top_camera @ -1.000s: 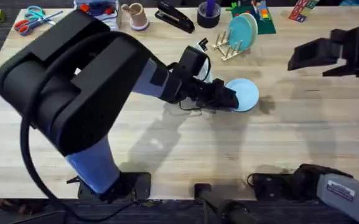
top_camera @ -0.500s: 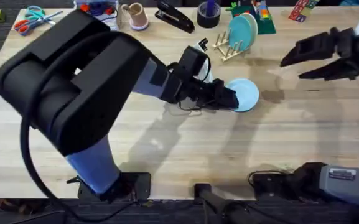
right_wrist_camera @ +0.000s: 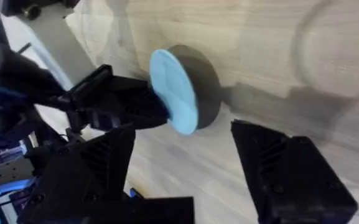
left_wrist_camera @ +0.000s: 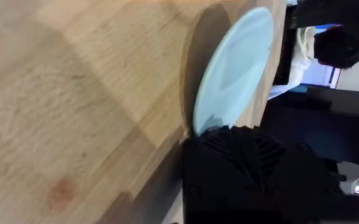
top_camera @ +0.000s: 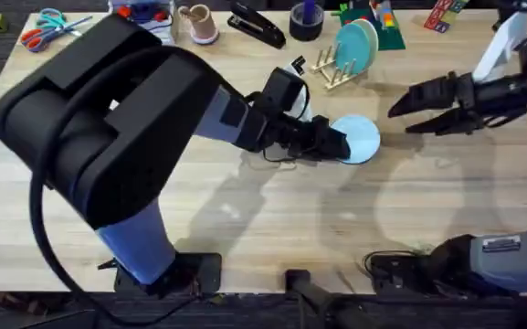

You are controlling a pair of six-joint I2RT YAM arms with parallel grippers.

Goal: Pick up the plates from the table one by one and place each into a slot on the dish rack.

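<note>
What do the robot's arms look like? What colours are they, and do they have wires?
Both arms are mostly black. The left arm has chunky, boxy black shells with pale blue-grey sections between them, and a black cable loops down its side. The left gripper has dark fingers. The right arm has a grey section with a small label. The right gripper has two pointed black fingers, ribbed inside.
</note>
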